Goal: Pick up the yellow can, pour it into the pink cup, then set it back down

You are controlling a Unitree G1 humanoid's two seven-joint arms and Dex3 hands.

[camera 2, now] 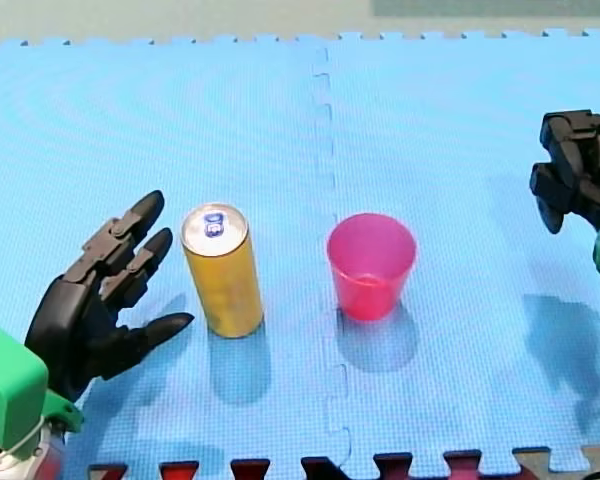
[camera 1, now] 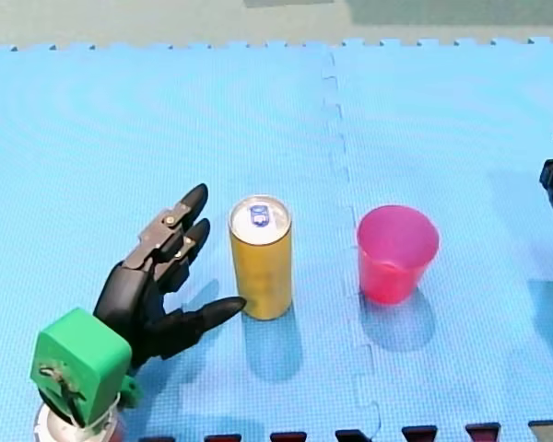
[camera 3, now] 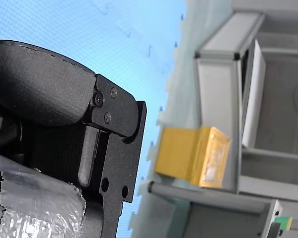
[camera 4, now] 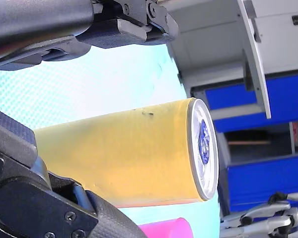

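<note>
Can [camera 1: 261,262] upright, left hand [camera 1: 152,296] beside

Reaching in from 7 o'clock with left hand [camera 1: 157,296], empty and uncurled, aimed toward 1 o'clock; holding right hand [camera 2: 572,172] curled on nothing at the 3 o'clock edge.

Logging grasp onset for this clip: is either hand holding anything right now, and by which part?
Nothing is held. The left hand is open beside the yellow can, not gripping it; the right hand, shut, is at the far right.
</note>
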